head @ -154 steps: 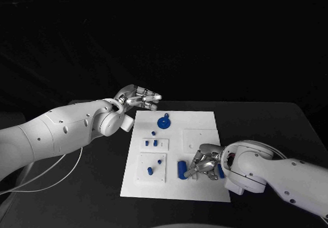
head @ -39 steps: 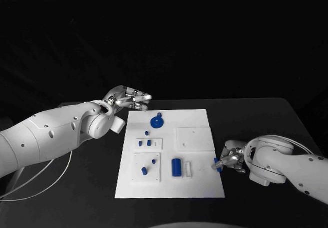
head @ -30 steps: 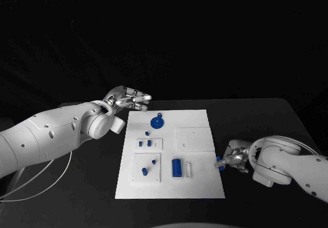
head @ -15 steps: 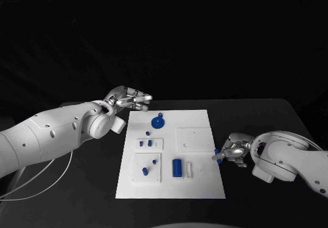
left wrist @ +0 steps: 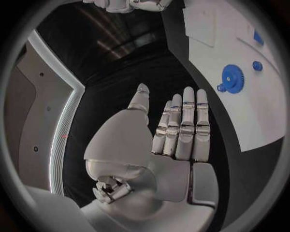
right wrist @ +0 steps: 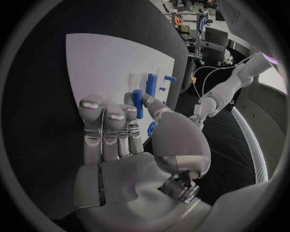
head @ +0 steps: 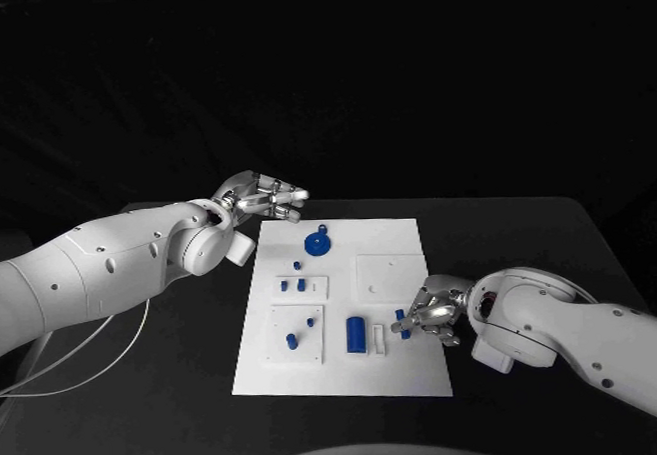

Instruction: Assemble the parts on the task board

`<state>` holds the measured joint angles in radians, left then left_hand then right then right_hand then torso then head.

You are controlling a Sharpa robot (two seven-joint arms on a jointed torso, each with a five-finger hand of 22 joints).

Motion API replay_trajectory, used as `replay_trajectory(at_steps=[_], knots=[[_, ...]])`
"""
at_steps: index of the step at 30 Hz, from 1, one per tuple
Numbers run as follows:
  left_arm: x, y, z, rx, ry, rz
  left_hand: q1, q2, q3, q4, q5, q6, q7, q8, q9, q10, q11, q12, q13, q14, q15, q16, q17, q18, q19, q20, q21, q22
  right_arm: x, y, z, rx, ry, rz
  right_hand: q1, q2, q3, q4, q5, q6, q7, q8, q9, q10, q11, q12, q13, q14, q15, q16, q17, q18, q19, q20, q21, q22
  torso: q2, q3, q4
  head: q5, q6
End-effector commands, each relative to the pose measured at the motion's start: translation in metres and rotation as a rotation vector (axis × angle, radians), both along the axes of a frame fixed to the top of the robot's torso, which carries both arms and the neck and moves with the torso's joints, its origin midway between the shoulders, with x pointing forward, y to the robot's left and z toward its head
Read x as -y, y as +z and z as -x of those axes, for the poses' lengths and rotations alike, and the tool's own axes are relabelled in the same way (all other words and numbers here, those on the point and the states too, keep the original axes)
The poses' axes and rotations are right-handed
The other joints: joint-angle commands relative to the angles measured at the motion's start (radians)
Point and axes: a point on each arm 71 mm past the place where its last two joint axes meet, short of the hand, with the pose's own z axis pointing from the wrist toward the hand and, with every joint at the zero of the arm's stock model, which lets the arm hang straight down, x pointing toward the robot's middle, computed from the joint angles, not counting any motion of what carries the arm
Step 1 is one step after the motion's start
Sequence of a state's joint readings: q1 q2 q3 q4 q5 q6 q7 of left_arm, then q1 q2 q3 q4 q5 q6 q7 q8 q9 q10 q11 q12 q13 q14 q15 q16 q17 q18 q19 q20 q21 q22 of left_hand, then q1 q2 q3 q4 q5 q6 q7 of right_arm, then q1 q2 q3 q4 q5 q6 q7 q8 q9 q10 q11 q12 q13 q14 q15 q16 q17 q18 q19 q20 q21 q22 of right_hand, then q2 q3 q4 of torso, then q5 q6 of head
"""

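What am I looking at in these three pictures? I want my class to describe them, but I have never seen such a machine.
It is a robot with two white arms ending in silver hands. One picture looks down from its head; the two round ones come from cameras at its wrists. On the black table lies a white task board carrying small blue parts, among them a gear and a cylinder. The right hand, over the board's right edge, pinches a small blue part. The left hand holds nothing, its fingers straight, beside the board's far left corner.

no legible text, no labels, no nos. or signs on anything
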<state>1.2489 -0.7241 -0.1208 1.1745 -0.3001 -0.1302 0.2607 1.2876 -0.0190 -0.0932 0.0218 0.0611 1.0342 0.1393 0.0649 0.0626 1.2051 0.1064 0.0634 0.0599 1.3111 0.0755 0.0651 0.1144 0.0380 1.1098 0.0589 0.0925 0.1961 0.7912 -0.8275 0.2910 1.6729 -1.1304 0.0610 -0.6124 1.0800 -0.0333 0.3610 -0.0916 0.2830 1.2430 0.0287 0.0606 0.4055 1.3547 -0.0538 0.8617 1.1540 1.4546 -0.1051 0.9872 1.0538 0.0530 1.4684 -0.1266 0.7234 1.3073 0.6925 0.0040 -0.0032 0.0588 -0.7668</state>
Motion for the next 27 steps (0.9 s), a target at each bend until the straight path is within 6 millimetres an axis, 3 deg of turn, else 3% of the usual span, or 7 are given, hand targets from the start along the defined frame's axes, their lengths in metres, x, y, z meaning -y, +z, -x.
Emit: replay_trajectory(at_steps=[1,13,27], knots=[[0.004,0.000,0.000,-0.003,-0.024,0.007,-0.003,0.010,-0.002,0.003,-0.003,-0.007,0.000,0.000,0.001,-0.007,-0.001,-0.003,0.001,-0.002,-0.001,-0.002,0.001,-0.008,0.002,-0.001,0.005,-0.001,-0.009,-0.005,0.003,-0.024,0.034,-0.002,0.001,0.015,0.161,-0.169,0.007,-0.003,0.002,0.004,0.000,0.004,-0.001,-0.001,-0.002,0.000,0.003,0.006,-0.001,-0.002,0.051,0.003,-0.007,0.072,0.000,0.0015,0.0004,0.001,-0.001],[0.006,0.000,0.000,-0.005,-0.029,0.008,-0.004,0.013,-0.004,0.003,-0.003,-0.008,0.000,0.000,0.001,-0.007,-0.001,-0.003,0.001,-0.003,-0.001,-0.002,0.001,-0.007,0.002,-0.001,0.006,-0.002,-0.026,-0.021,0.005,-0.066,0.065,0.023,0.001,0.019,0.155,-0.173,0.012,-0.003,0.003,0.004,-0.001,0.002,-0.001,-0.003,-0.002,0.000,0.004,0.004,-0.002,-0.003,0.051,0.003,-0.010,0.073,0.000,0.0009,-0.0004,0.003,-0.005],[0.006,0.000,0.001,-0.006,-0.031,0.008,-0.004,0.014,-0.005,0.003,-0.004,-0.008,0.000,0.000,0.001,-0.007,-0.001,-0.003,0.001,-0.003,-0.001,-0.002,0.001,-0.007,0.002,-0.001,0.006,-0.003,-0.032,-0.030,0.003,-0.081,0.066,0.038,0.001,0.020,0.152,-0.176,0.012,-0.003,0.003,0.004,-0.002,0.002,-0.001,-0.001,-0.001,0.000,0.003,0.006,0.000,-0.003,0.051,0.003,-0.010,0.073,-0.001,0.0008,-0.0012,0.006,-0.007]])
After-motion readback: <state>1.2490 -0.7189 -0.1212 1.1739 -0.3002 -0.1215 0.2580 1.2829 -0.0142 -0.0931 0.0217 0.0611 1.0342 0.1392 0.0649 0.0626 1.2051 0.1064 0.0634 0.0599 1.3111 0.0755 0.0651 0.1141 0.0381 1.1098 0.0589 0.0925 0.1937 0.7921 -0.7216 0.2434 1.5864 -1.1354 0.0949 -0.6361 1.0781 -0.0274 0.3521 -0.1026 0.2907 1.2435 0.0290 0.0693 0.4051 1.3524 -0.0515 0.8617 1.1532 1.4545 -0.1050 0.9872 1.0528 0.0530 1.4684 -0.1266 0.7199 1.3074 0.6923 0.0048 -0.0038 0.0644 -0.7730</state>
